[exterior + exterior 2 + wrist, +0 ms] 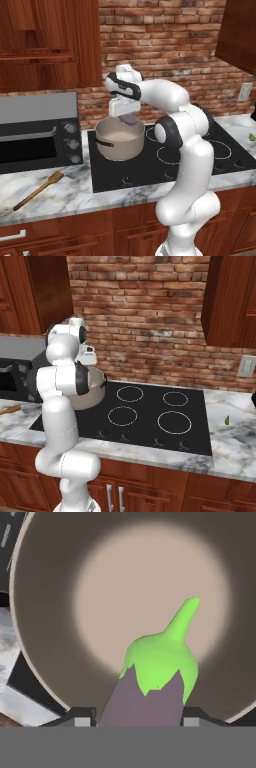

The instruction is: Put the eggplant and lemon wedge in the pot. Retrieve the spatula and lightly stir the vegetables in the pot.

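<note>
My gripper (136, 722) is clamped on the eggplant (150, 682), stem end toward the back, right over the pot (120, 140) on the stove. It hangs inside the pot's opening, clear of the back rim. Lemon (227, 419) sits far off on the right surface, tiny and easy to fumble. Spatula (39, 190) lies on the left surface.
</note>
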